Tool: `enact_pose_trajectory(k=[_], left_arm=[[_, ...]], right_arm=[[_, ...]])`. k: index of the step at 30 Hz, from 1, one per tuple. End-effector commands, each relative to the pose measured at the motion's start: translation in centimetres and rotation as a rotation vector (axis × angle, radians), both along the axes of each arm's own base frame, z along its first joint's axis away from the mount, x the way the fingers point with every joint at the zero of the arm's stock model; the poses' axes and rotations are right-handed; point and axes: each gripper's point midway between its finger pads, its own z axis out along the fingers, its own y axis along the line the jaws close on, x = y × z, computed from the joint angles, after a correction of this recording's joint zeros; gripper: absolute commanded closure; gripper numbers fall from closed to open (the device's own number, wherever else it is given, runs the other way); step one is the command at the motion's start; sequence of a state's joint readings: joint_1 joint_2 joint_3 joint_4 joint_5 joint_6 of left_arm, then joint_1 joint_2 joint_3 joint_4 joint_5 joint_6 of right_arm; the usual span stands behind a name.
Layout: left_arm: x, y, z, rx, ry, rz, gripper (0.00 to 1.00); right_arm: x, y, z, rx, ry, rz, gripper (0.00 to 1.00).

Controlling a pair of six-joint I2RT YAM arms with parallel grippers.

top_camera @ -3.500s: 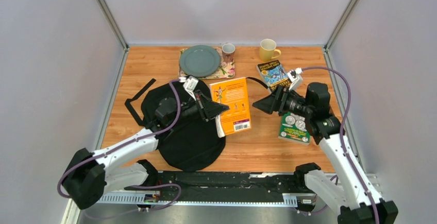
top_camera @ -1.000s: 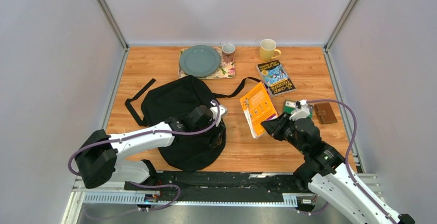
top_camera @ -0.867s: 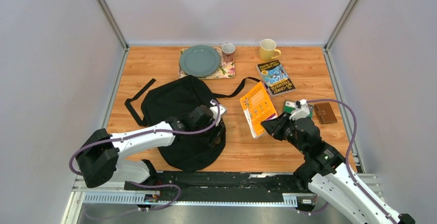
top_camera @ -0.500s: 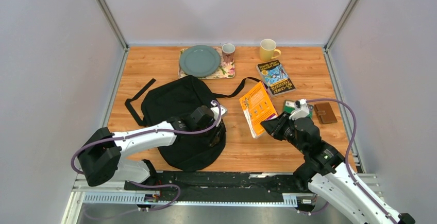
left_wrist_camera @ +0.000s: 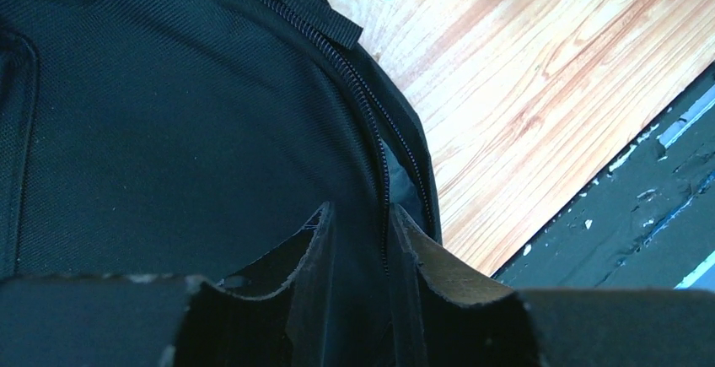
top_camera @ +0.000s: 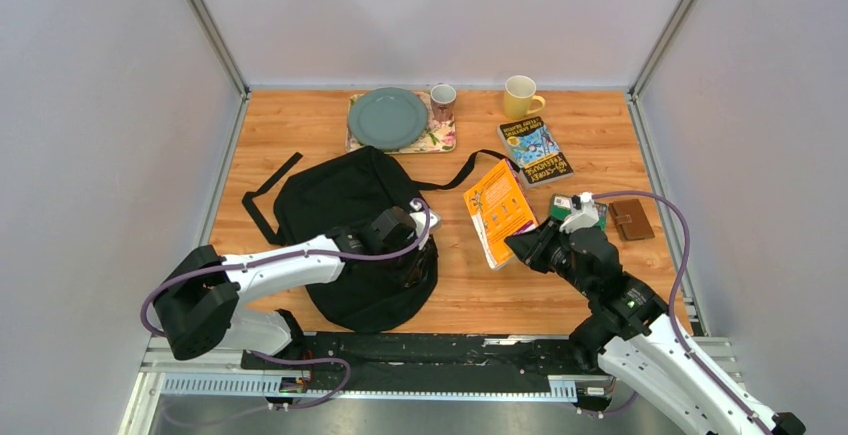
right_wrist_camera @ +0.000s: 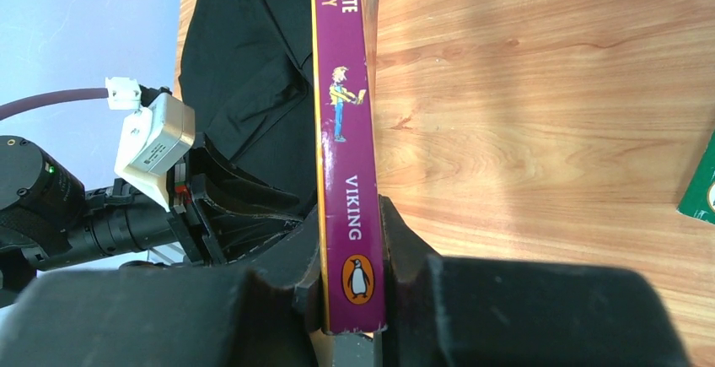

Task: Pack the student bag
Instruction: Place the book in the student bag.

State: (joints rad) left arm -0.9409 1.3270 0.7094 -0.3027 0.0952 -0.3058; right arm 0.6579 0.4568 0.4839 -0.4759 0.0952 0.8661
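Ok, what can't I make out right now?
Inside the bag: left wrist view shows only a dark zipper slit.
Left gripper: whether it pinches the bag edge; wrist covers it in top view.
Held book title: cut by right wrist view's top edge.
Green book: top view, mostly behind right gripper.

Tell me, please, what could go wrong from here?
1. The right gripper pinches the book only at one end of its spine, so it may pivot or slip.
2. The left gripper straddles just a thin fold by the zipper of the bag; it may slide free, leaving the opening too narrow for the book.
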Motion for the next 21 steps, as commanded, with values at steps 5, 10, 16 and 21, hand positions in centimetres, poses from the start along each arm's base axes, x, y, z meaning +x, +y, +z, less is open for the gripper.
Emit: enact_pose_trajectory(k=[5,10,16,21], left_arm=[[-2.0,1.4,-1.2,0.047,0.065,-0.056,0.56],[-2.8,1.8,-1.9,0.055,0.095,-0.061,0.54],[-2.6,2.1,-1.7,0.067,0.076,-0.049,0.68],[-1.3,1.2,0.0,0.047,0.032,-0.042,1.00]], right_arm=[[0.6,0.7,2.8,0.067,-0.075,0.009,1.00],[0.6,0.8,2.7,0.067,-0.072,0.013,1.00],[0.6,1.0,2.6,0.071,-0.065,0.017,1.00],[0.5,1.2,2.8,0.059,-0.060,0.034,1.00]])
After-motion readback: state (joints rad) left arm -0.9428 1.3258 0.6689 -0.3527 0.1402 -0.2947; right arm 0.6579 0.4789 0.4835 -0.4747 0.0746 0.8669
